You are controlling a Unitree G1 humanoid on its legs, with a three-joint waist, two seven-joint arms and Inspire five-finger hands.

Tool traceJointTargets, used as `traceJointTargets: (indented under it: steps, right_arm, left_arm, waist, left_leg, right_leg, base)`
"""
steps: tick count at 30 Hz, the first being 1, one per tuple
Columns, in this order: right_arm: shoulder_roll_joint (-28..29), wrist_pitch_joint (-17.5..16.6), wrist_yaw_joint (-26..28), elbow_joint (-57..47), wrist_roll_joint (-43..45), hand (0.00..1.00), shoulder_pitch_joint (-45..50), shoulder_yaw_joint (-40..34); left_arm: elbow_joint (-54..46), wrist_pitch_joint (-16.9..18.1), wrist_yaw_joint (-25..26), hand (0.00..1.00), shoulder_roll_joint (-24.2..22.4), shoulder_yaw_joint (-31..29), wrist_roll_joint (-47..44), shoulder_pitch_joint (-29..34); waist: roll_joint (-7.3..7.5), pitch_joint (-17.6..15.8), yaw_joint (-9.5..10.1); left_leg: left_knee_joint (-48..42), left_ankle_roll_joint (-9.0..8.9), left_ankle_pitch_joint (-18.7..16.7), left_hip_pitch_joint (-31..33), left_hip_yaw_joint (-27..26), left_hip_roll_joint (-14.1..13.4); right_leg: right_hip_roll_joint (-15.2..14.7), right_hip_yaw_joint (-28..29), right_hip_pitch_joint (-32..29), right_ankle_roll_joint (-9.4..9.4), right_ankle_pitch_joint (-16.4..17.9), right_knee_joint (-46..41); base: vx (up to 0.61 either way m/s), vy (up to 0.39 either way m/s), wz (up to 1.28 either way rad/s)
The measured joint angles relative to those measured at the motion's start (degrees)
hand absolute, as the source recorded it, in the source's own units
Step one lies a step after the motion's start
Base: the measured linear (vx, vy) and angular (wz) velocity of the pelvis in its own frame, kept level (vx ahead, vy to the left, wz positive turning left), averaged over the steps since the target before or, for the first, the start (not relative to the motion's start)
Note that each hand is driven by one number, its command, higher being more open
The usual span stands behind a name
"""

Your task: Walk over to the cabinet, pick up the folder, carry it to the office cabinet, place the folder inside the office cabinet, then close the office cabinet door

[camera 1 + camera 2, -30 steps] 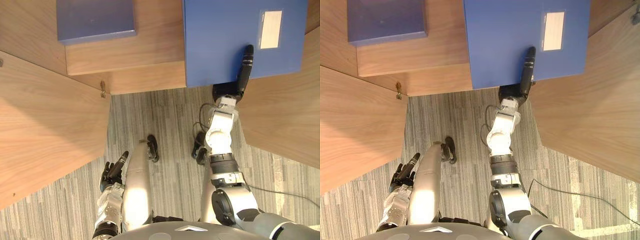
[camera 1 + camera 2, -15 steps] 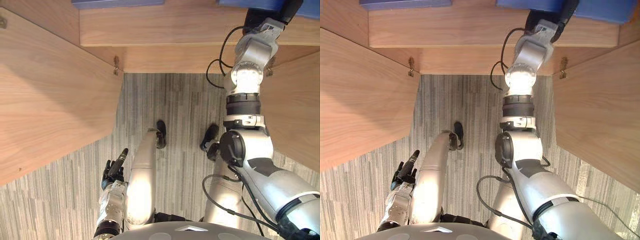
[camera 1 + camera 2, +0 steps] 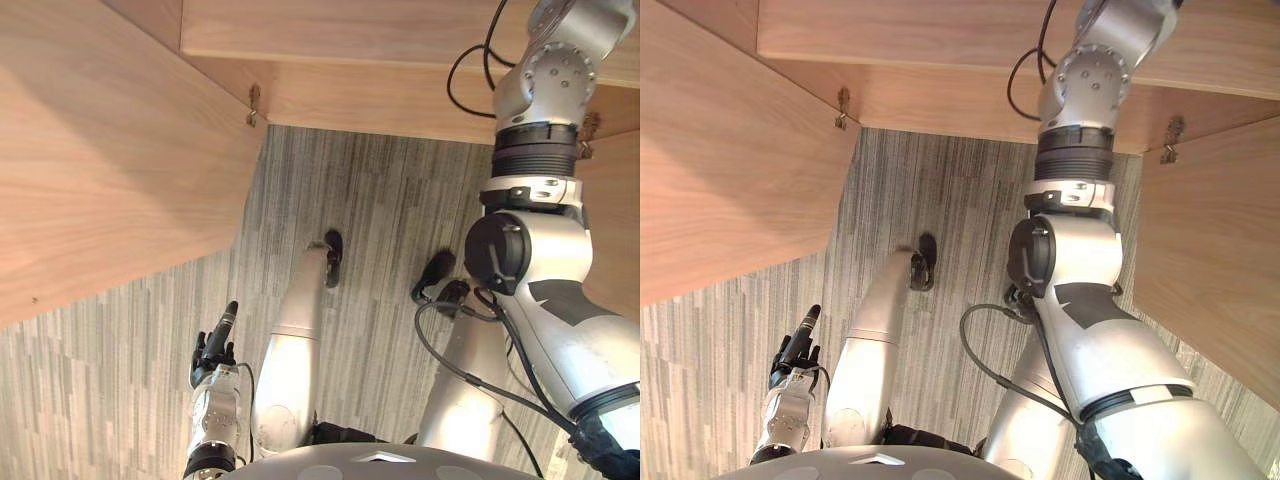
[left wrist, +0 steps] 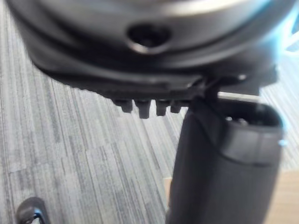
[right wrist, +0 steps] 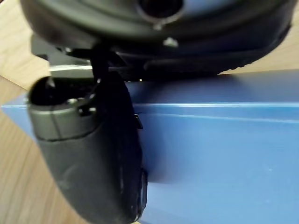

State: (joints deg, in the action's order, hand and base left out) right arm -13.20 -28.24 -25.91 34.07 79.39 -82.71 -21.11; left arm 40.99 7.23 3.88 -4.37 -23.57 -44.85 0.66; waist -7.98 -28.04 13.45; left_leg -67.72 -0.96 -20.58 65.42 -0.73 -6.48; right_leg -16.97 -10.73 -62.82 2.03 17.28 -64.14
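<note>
Right wrist view, from very close: the right hand [image 5: 88, 154] has its dark thumb laid over the broad face of the blue folder [image 5: 224, 154], near one corner, with pale wood of the cabinet shelf [image 5: 18, 186] beside and beyond it. Whether that hand truly pinches the folder I cannot tell. The folder seems to lie with its broad face toward the palm. One straight edge runs away from the thumb across the view, and I take that as its long axis, but its far end is out of sight, so I cannot say which way it points in the cabinet [image 3: 380, 40]. In the head views the right arm [image 3: 545, 150] reaches up past the shelf front, between the open left door [image 3: 110, 150] and right door [image 3: 1210, 260]. The left hand [image 3: 212, 352] hangs low over the grey carpet [image 3: 380, 220], fingers loose and close together, holding nothing. My worry is a weak hold: the folder could slide off the thumb, or a corner could catch on the shelf lip or a door.
</note>
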Motion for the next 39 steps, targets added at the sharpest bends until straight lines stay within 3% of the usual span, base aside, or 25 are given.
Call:
traceJointTargets:
  steps: [2,6,17,27,28,39]
  right_arm:
    - [-0.14,0.45,-0.67,0.06,-0.36,0.0,-2.1,0.05]
    - [0.05,1.79,-2.75,3.45,-0.35,0.0,-2.49,0.1]
    - [-1.11,1.06,-4.18,3.28,-1.03,0.0,-3.74,0.01]
    - [-1.7,1.02,-4.74,3.27,-1.55,0.0,-3.88,-0.27]
    - [-1.7,1.05,-4.88,3.27,-1.55,1.0,-3.95,-0.28]
    - [-1.66,3.16,-5.11,4.6,0.26,1.0,-5.97,-0.38]
  left_arm:
    - [0.18,-0.47,0.76,1.0,-0.08,0.01,-0.02,-1.39]
    - [0.75,-1.33,1.2,1.0,-0.1,0.13,-0.02,-2.33]
    - [0.45,-1.36,1.95,1.0,-0.1,0.49,-0.02,-2.33]
    - [0.46,-1.36,2.25,1.0,-0.1,0.54,-0.02,-2.33]
    - [0.46,-1.36,2.26,1.0,-0.1,0.54,-0.02,-2.33]
    - [0.76,-1.37,2.56,1.0,-0.13,0.03,-0.06,-2.33]
  waist:
    - [-0.16,-0.07,0.3]
    - [-0.17,-0.07,0.42]
    - [-0.52,0.17,0.28]
    - [-0.6,0.22,0.27]
    - [-0.6,0.22,0.25]
    - [-0.58,0.23,-0.85]
  left_leg:
    - [-5.9,-1.25,-1.91,5.11,2.0,0.06]
    - [-8.88,-2.33,-1.71,8.47,3.31,-0.02]
    - [-9.53,-4.3,-0.6,10.42,5.45,-0.17]
    - [-9.07,-4.59,-0.31,10.52,5.72,-0.16]
    - [-9.02,-4.6,-0.28,10.52,5.73,-0.15]
    - [-6.58,-4.86,0.83,9.96,5.76,-0.09]
  right_leg:
    - [-0.22,0.26,-4.59,-0.43,3.05,-6.72]
    - [-0.26,0.39,-8.25,-1.66,4.33,-11.15]
    - [0.17,-1.43,-10.01,-4.01,5.92,-13.7]
    - [0.12,-1.73,-10.05,-4.21,6.07,-13.65]
    - [0.12,-1.75,-10.05,-4.21,6.07,-13.62]
    - [0.1,-2.32,-9.51,-4.37,5.74,-11.87]
  base:
    - [-0.17,-0.081,0.17]
    - [-0.14,-0.063,0.07]
    - [-0.04,-0.027,0.03]
    - [0.0,0.001,0.0]
    - [0.0,0.0,0.0]
    - [0.0,0.0,0.01]
